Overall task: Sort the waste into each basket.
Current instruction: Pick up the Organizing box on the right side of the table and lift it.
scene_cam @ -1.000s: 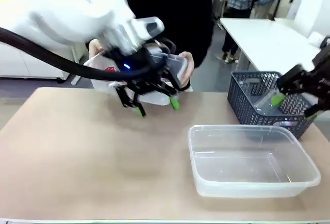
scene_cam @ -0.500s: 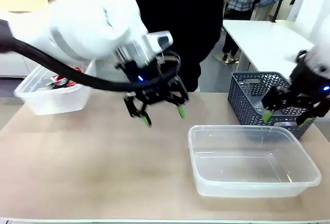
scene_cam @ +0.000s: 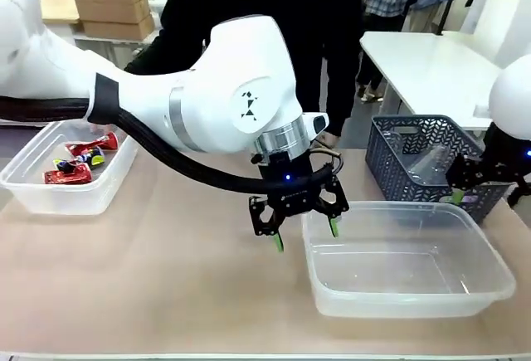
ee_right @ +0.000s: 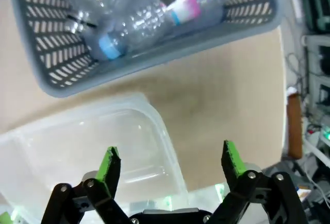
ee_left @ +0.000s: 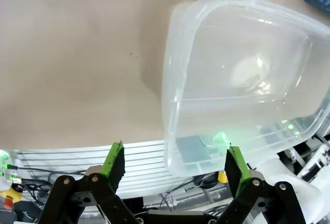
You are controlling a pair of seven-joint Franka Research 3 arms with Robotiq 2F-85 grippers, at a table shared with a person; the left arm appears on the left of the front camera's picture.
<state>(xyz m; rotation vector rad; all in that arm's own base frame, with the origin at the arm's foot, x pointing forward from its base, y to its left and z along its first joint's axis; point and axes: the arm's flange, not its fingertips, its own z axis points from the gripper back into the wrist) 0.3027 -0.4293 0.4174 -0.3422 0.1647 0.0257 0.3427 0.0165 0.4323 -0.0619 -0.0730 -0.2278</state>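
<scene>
Tan table (scene_cam: 149, 295) with two clear tubs; the left tub (scene_cam: 50, 202) holds crushed cans (scene_cam: 70, 174). Jaws spread, the left gripper (scene_cam: 305, 236) hangs at a corner of the right tub (scene_cam: 498, 285); the right gripper (ee_right: 170, 158), also spread, is beside a basket (scene_cam: 390, 170) of bottles (ee_right: 154, 13).

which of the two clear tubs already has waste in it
The left tub, at the table's left edge: shiny red pieces lie in it. The right tub, by the left gripper, holds nothing.
</scene>
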